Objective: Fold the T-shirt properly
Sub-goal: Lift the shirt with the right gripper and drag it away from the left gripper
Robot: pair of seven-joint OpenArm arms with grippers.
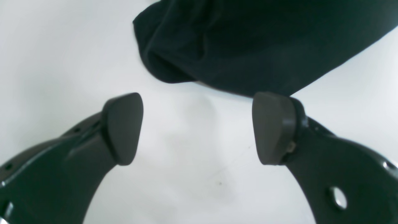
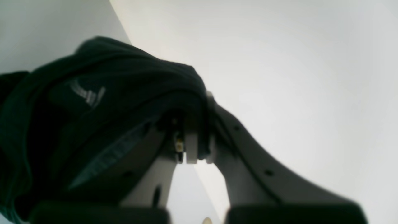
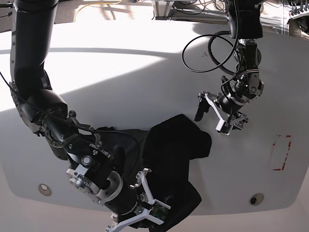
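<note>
The black T-shirt (image 3: 171, 154) lies crumpled on the white table (image 3: 120, 77), reaching to the front edge. My right gripper (image 3: 152, 211) is shut on a fold of it near the front edge. In the right wrist view the cloth (image 2: 93, 102) drapes over the closed fingers (image 2: 191, 140) and is lifted off the table. My left gripper (image 3: 211, 121) is open and empty, just right of the shirt's far corner. In the left wrist view its two pads (image 1: 122, 127) stand wide apart above bare table, with a bunched edge of the shirt (image 1: 248, 40) just ahead of my left gripper (image 1: 199, 127).
A red rectangle outline (image 3: 280, 152) is marked on the table at the right. Round holes sit near the front edge at the left (image 3: 44, 187) and right (image 3: 256, 198). A black cable loop (image 3: 207, 50) hangs by the left arm. The table's front edge lies just below the right gripper.
</note>
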